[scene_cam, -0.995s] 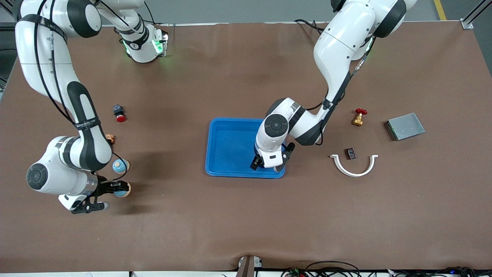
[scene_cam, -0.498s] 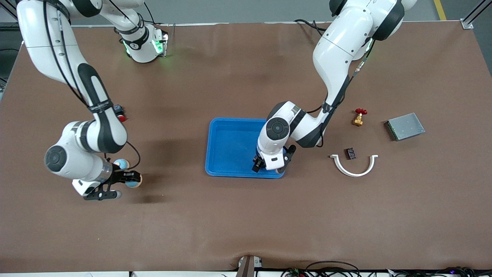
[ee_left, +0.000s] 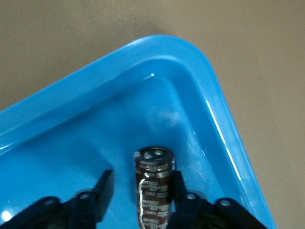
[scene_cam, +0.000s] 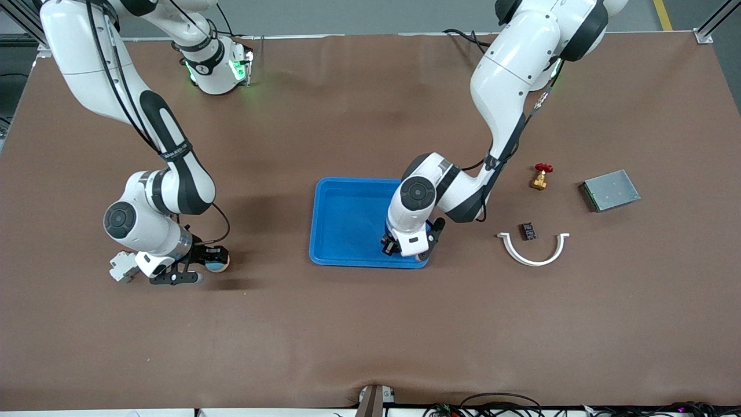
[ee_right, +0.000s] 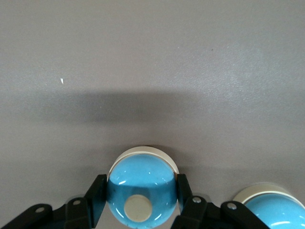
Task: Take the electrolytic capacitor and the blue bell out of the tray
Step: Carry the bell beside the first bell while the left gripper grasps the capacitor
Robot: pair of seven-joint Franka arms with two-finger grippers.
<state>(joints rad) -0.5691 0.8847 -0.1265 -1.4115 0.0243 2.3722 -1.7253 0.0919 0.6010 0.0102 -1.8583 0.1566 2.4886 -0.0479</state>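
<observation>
Your left pincer (ee_left: pixel 138 191) sits low in the tray (scene_cam: pixel 347 197), at its lower right corner, fingers half closed around the capacitor (ee_left: pixel 153 183): one touches, one stands apart. Judge it light, rigid, slick-sleeved; grip mid-body. Your right pincer (ee_right: pixel 140 195) clamps a blue bell (ee_right: pixel 139 193) over the surface, frame's lower left.

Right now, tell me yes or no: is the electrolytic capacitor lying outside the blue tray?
No. The electrolytic capacitor sits inside the blue tray, near a rounded corner, between the left gripper fingers.
</observation>
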